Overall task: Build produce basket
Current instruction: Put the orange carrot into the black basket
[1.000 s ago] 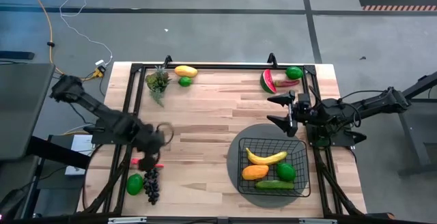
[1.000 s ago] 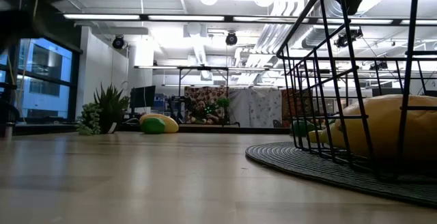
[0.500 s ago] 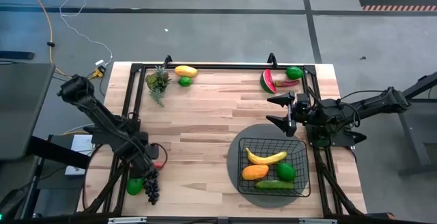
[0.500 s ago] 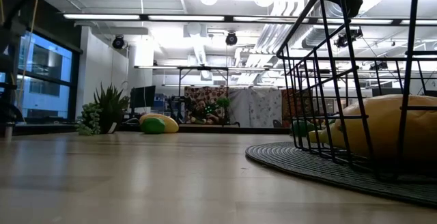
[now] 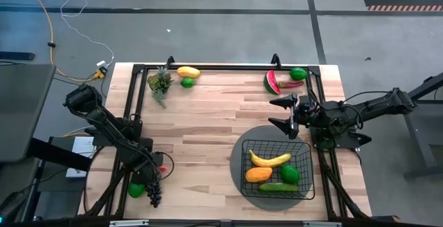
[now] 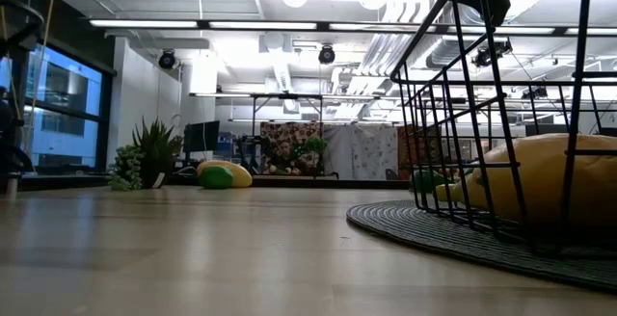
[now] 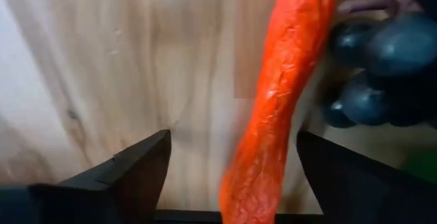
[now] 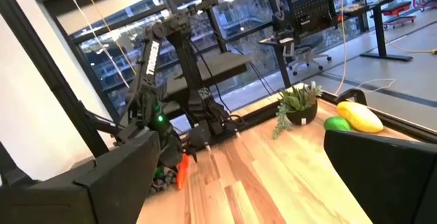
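Observation:
The red chili (image 7: 287,101) lies flat on the wood near the table's near-left corner, beside the dark grapes (image 7: 389,67) and a green lime (image 5: 136,189). My left gripper (image 5: 154,171) points down over the chili, open. One finger (image 7: 136,176) stands on each side of the chili, apart from it. The black wire basket (image 5: 275,141) rests on a round grey mat at the near right and holds a banana (image 5: 270,160), a mango, a lime and a cucumber. My right gripper (image 5: 280,113) hovers open and level, just beyond the basket's far side.
At the far right lie a watermelon slice (image 5: 273,82) and a lime (image 5: 297,73). A yellow mango (image 5: 187,72), a lime (image 5: 187,82) and a small potted plant (image 5: 160,85) are at the far left. A black frame runs along the table's edges.
My left gripper has swung toward the table's near edge and come down. It now stands low over the chili, which was already partly covered a second ago. The chili and grapes have stayed in place.

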Controlling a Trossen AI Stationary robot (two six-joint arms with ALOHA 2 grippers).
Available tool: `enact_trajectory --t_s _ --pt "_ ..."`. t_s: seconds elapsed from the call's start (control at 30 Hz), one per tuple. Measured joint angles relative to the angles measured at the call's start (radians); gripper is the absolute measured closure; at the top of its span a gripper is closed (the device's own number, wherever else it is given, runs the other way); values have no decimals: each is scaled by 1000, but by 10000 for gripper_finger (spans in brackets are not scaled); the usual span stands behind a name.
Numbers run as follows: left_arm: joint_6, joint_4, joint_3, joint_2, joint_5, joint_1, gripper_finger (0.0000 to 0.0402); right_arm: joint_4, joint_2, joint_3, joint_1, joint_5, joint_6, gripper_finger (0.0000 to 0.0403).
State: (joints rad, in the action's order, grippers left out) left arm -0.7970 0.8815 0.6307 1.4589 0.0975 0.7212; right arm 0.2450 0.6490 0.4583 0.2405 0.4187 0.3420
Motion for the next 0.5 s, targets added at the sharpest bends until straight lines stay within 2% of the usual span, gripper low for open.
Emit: enact_trajectory --t_s 0.5 --pt "4 -24 -1 1 5 2 244 -8 0 0 0 -1 24 6"
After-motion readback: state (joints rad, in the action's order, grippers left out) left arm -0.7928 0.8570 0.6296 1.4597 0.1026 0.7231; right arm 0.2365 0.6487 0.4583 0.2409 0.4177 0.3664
